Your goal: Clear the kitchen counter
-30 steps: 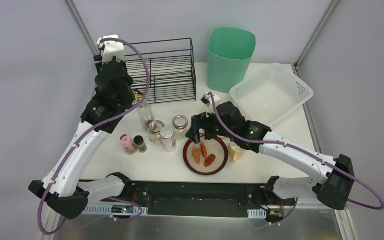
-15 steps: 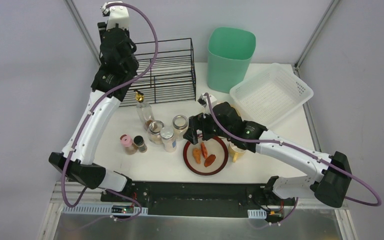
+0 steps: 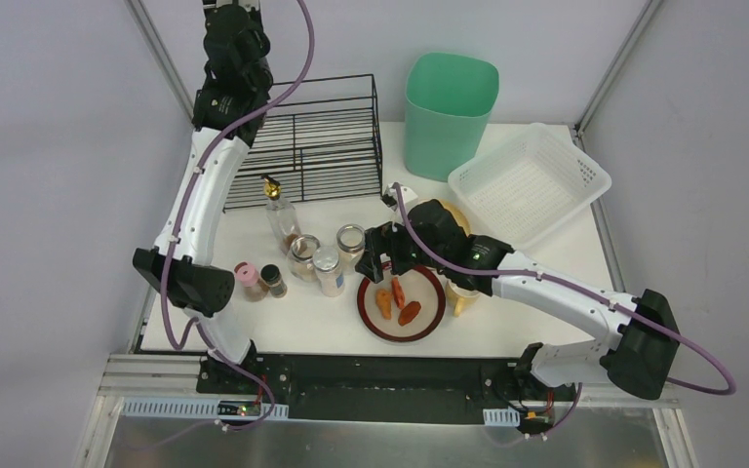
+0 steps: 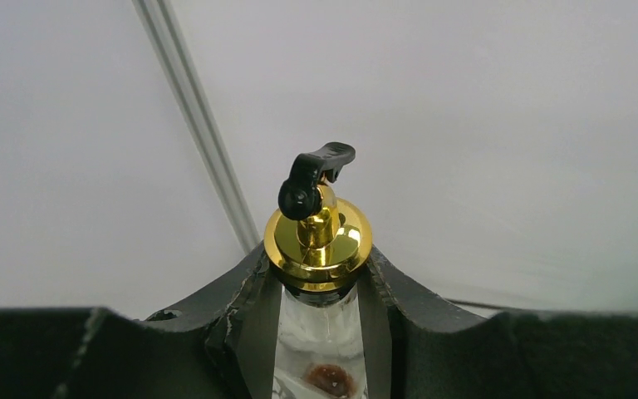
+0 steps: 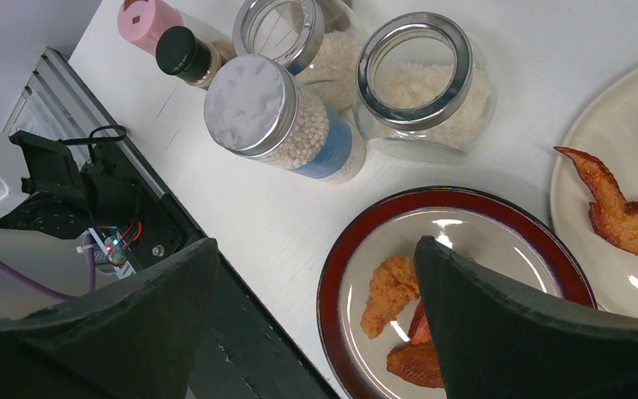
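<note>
The white kitchen counter (image 3: 302, 327) holds a red-rimmed plate (image 3: 429, 314) with orange food pieces (image 3: 397, 297). My left gripper (image 3: 236, 34) is raised high over the back left corner. In the left wrist view it (image 4: 320, 266) is shut on the neck of a glass bottle (image 4: 320, 332) with a gold cap and black pourer. A similar bottle (image 3: 278, 213) stands on the counter. My right gripper (image 3: 382, 261) hangs open and empty over the plate's left edge; in the right wrist view it (image 5: 316, 249) has the plate (image 5: 465, 224) below it.
Three glass jars (image 3: 329, 268), a pink-capped shaker (image 3: 247, 281) and a black-capped one (image 3: 273, 281) stand left of the plate. A yellow cup (image 3: 461, 295) and a cream plate (image 5: 573, 158) are under my right arm. Black wire rack (image 3: 317, 141), green bin (image 3: 449, 112), white basket (image 3: 529, 183) at back.
My left arm has swung up and back, from beside the rack to high over the rack's back left corner. My right gripper has stayed almost still over the plate.
</note>
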Robot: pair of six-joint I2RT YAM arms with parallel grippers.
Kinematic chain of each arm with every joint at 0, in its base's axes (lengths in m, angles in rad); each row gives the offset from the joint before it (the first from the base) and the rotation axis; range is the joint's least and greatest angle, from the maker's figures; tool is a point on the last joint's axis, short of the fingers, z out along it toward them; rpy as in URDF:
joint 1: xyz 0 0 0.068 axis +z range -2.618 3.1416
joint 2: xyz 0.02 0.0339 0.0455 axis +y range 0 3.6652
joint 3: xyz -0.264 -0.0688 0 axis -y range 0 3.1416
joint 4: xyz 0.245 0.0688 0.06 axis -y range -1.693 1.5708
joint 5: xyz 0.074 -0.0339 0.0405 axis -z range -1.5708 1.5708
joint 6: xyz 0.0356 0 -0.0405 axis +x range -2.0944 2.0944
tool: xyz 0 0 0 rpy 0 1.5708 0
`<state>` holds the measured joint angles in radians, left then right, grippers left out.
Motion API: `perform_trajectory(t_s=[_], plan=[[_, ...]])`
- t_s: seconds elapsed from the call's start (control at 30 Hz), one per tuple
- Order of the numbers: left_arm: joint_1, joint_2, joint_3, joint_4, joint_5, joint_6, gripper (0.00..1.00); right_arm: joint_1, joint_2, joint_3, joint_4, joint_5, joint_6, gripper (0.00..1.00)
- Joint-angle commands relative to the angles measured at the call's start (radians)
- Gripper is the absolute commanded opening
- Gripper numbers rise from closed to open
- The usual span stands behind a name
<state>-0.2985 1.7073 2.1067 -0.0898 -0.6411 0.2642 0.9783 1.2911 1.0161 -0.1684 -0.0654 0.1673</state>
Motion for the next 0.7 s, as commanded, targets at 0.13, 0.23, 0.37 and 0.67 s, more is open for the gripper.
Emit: perform_trajectory(t_s=[0.13,0.23,0.37,0.67], plan=[[0.021,0.141,0.295,0.119,0.135,-0.073,0.0,0.007,-0.017,-0.011,0.039,0.022,-0.017,0.92],[0.025,0.204,0.355,0.123,0.158,-0.103,0.0,0.007,-0.01,-0.01,0.035,0.043,-0.024,0.92],[0.029,0.263,0.401,0.149,0.167,-0.122,0.0,0.006,0.0,-0.008,0.032,0.056,-0.028,0.91],[0.052,0.354,0.448,0.171,0.198,-0.202,0.0,0.007,0.033,0.0,0.036,0.053,-0.029,0.92]])
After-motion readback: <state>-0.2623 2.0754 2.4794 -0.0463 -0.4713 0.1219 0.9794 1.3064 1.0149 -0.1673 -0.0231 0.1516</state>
